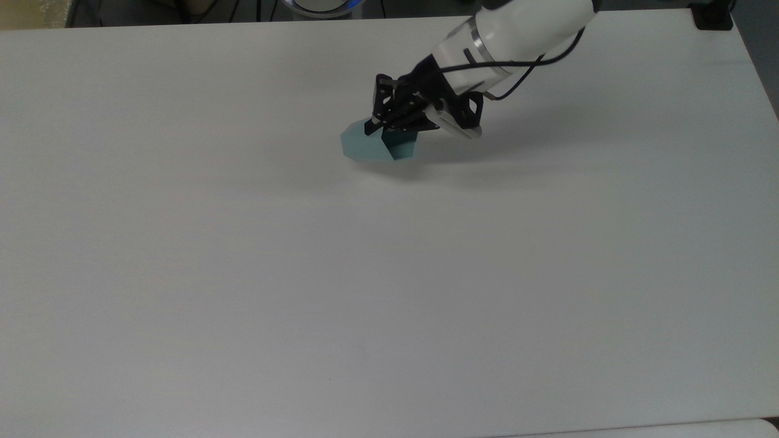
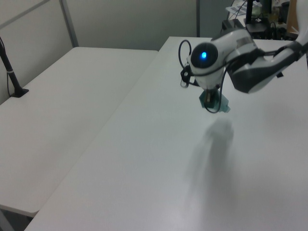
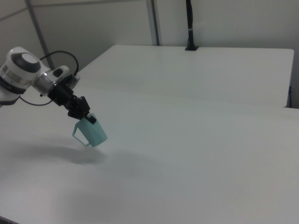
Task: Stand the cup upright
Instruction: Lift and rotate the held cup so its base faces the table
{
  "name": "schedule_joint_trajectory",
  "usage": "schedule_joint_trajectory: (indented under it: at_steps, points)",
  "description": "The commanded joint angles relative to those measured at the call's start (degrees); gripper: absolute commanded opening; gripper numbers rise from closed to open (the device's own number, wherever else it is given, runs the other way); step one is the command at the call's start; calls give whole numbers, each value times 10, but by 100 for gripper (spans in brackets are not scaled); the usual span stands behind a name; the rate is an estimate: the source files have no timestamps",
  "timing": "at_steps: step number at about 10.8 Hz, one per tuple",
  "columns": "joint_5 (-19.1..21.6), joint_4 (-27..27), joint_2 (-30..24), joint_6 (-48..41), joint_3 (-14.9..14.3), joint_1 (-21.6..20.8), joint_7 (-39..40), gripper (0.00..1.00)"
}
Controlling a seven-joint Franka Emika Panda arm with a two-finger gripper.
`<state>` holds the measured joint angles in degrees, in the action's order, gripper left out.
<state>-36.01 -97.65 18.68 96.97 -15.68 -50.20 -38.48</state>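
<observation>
The gripper (image 3: 88,117) has its black fingers (image 1: 372,126) clamped on the rim of the cup (image 3: 92,133). One finger sits inside the cup's mouth and the other presses on the outside wall.

The cup hangs in the air above the white table (image 1: 304,274), with its shadow on the tabletop below it. In the right view the cup is tilted. Its open mouth points up toward the gripper and its narrow base points down and toward the right view's right. A large angular handle runs down the cup's side on the right view's left.

In the top view the cup (image 1: 365,146) looks short, with the dark inside showing beside the fingers. In the left view the cup (image 2: 217,102) hangs under the arm (image 2: 240,53), which has a blue light (image 2: 203,55). No writing can be read on the cup.
</observation>
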Motion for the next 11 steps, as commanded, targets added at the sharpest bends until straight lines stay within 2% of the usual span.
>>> schedule_joint_trajectory:
  at_steps: [1, 3, 5, 8, 10, 11]
  points:
    - [44, -23, -45, 57, -2, 40, 19, 0]
    - [105, -46, -60, 125, -1, 81, 42, 0]
    - [199, -71, -85, 177, -2, 118, 96, 0]
    - [307, -84, -124, 191, -1, 170, 186, 0]
    - [326, -125, -144, 235, -1, 190, 221, 0]
    - [328, -160, -153, 290, -1, 202, 228, 0]
